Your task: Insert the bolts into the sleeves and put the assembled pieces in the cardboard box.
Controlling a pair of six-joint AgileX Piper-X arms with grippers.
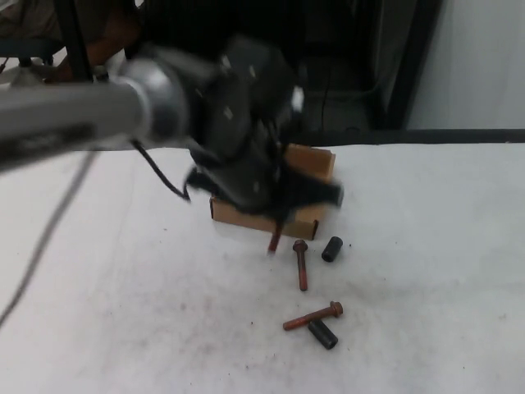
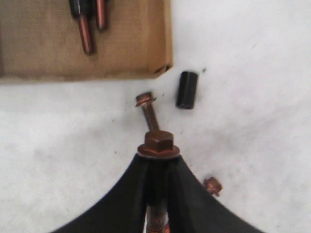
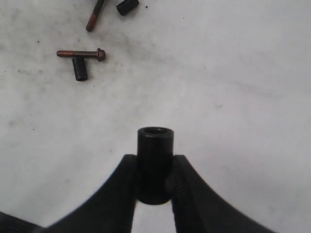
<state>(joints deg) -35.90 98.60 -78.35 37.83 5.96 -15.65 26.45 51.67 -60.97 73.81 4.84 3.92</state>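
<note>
Left gripper clamps bolt, probably tip-down; right gripper clamps sleeve.

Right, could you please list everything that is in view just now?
box: one, brown cardboard, on the bench
pieces: two, copper shanks, one with a black sleeve, in the box
loose bolts: two, copper, on the bench near the box
loose sleeves: two, black, one beside each loose bolt
bench: one, white
left gripper: black, shut on a third bolt
right gripper: black, shut on a third sleeve
</note>
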